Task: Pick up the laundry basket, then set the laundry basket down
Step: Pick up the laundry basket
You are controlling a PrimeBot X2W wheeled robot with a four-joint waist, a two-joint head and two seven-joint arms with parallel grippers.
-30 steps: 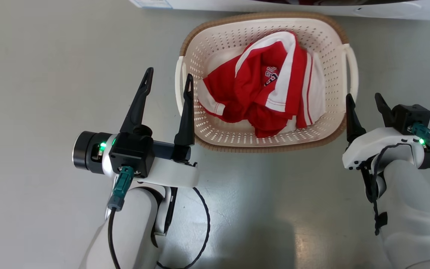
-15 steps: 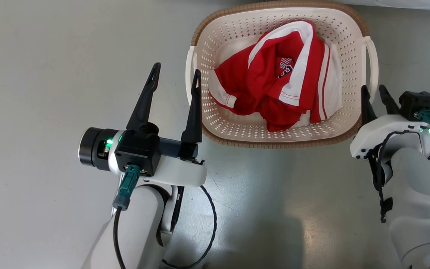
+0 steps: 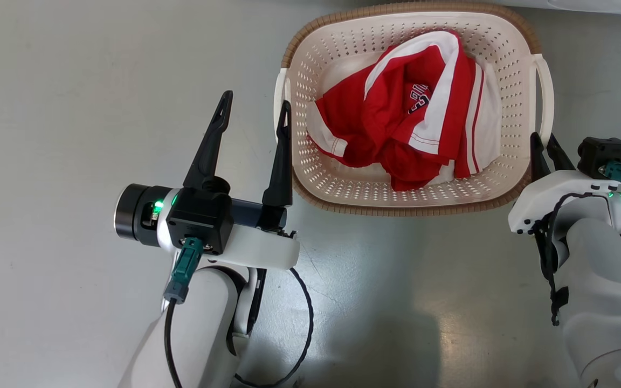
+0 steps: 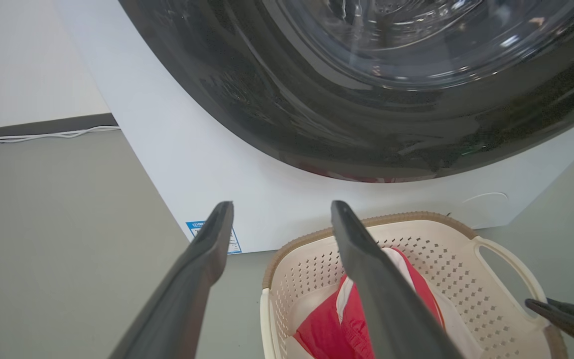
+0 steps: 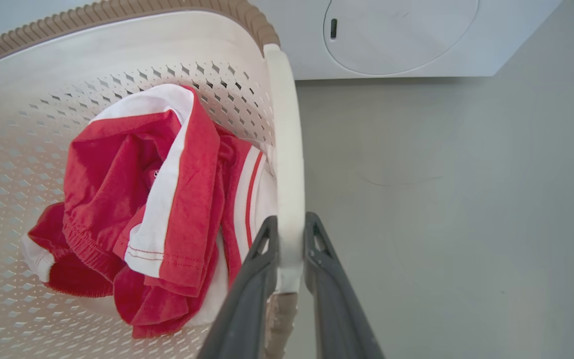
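Observation:
The laundry basket (image 3: 397,209), cream and perforated with a brown rim, stands on the grey floor holding a red and white garment (image 3: 397,118). My right gripper (image 3: 541,139) is shut on the near end of the basket's right loop handle (image 3: 546,91). In the right wrist view the gripper (image 5: 290,222) has one finger on each side of that handle (image 5: 284,149). My left gripper (image 3: 255,102) is open beside the left handle (image 3: 278,97), its inner fingertip over the handle. In the left wrist view the gripper (image 4: 282,207) is spread wide, the basket (image 4: 416,234) beyond it.
A white washing machine (image 4: 366,75) with a dark round door stands just behind the basket; its lower panel (image 5: 401,35) lies past the right handle. Bare grey floor stretches to either side and in front. White cables run along the wall at far left (image 4: 43,134).
My right gripper has come down onto the basket's right handle and closed on it. The head view has shifted. The left gripper stays open at the left handle.

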